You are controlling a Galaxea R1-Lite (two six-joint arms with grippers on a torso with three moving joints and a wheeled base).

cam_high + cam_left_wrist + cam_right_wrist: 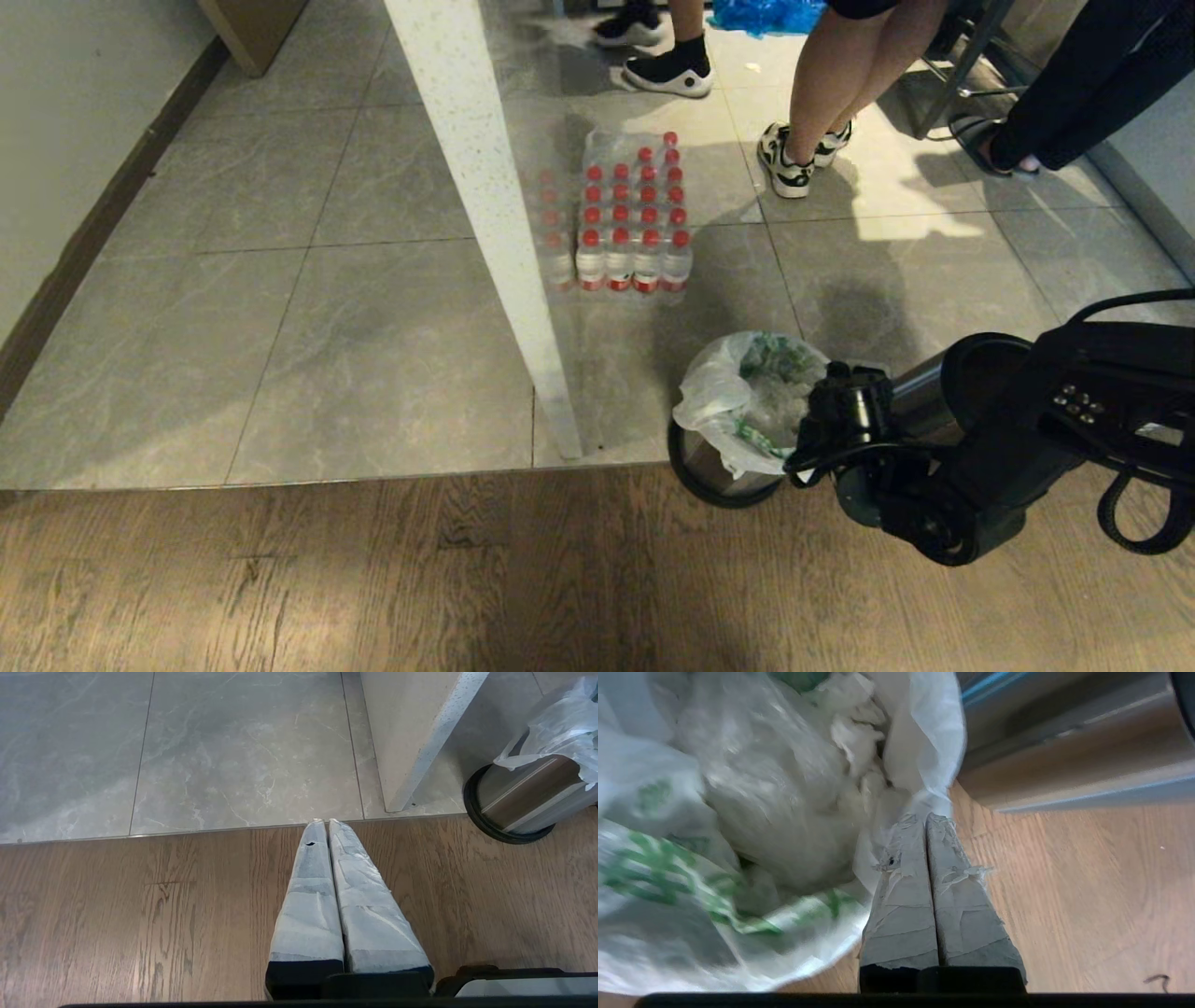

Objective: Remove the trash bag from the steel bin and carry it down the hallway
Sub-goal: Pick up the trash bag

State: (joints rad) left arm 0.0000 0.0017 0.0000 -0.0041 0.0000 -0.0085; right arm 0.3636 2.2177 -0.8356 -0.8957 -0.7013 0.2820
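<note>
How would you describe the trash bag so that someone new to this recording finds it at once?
Find the seam where the grey floor tiles meet the wood flooring; the steel bin stands on it, beside the foot of a white speckled panel. The trash bag lines that bin, spilling over its rim. Unlike the red-capped water bottles behind it, it is thin translucent white plastic with green printing.

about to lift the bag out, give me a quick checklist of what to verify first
1. Right gripper shut on the trash bag's edge: not ok; the jaws are closed with no white film pinched at the tips.
2. Bag still seated in the steel bin: ok, not yet lifted.
3. Bin upright: ok, it stands on its base in both the head and left wrist views.
4. Left gripper clear of the work: ok, shut over the wood floor, apart from the bin.
5. Path clear: not ok, pack of water bottles and people's legs stand ahead.
6. Grip firmness: cannot tell, nothing gripped yet.
</note>
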